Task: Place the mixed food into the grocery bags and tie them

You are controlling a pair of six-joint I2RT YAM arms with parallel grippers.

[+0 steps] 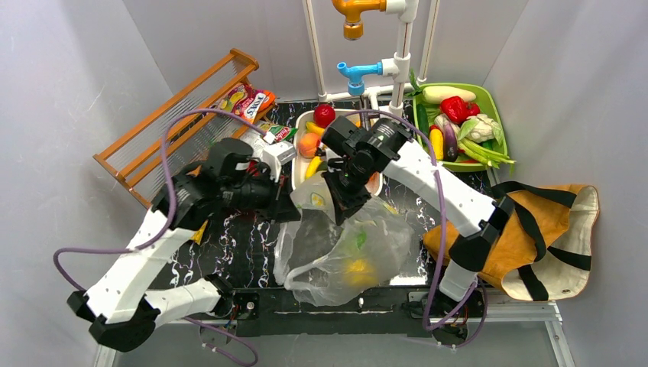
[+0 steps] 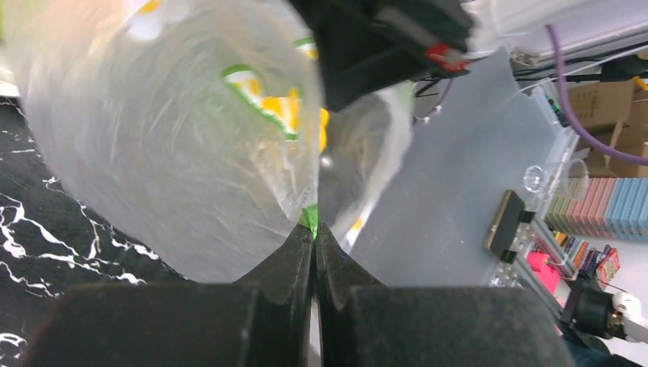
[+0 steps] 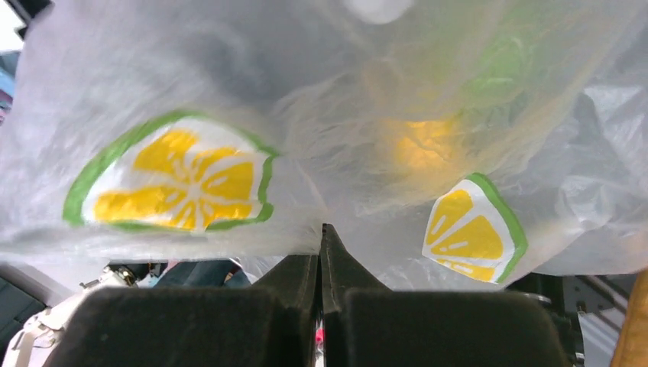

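A black marbled bench (image 1: 229, 252) stands between grey walls. From above, the clear thin plastic bag printed with lemon slices (image 1: 336, 260) lies mid-bench, with a tan cloth tote with black straps (image 1: 565, 218) to its right.

Left wrist view: the left jaws are pressed together, pinching bag film at their tips.

Right wrist view: the right jaws likewise clamp the film. The bag spreads just beyond them, with a yellow fruit (image 3: 420, 145) inside.

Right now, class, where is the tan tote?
In the top view the tote lies at the far right, beside the right arm and nearer than the green tray.
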